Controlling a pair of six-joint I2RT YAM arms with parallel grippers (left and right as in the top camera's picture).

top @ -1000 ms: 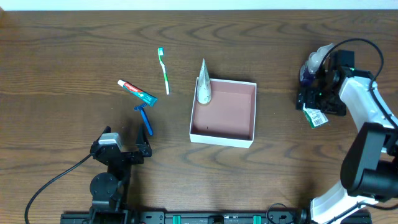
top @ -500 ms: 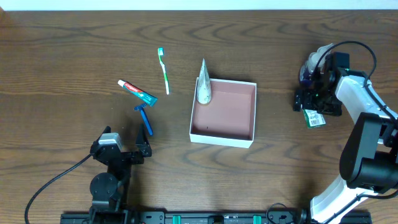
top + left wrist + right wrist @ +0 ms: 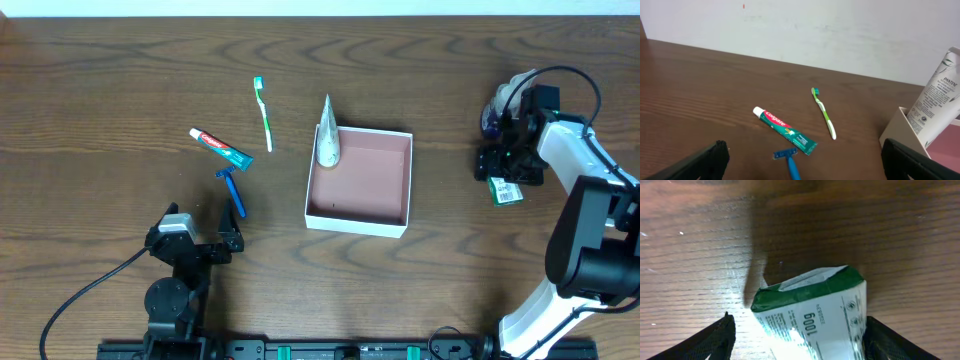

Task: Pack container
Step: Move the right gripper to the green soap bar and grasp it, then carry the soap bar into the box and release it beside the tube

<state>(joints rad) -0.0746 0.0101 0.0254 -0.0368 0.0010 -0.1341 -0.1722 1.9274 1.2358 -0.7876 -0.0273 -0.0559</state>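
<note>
The container, a white-walled square box with a pinkish inside, sits mid-table. A white tube leans in its far left corner, also seen as the white tube over the container wall. A green toothbrush, a toothpaste tube and a blue razor lie to its left. My left gripper rests open near the front edge, with the razor ahead of it. My right gripper straddles a green-and-white packet. One finger touches it and the other stands apart.
A purple bottle with a white cap stands just behind the right gripper at the far right. The toothpaste tube and toothbrush lie ahead of the left gripper. A pale wall runs along the table's back edge.
The right gripper's jaws have narrowed around the green-and-white packet, and the arm shifted slightly. The left arm has not moved.
</note>
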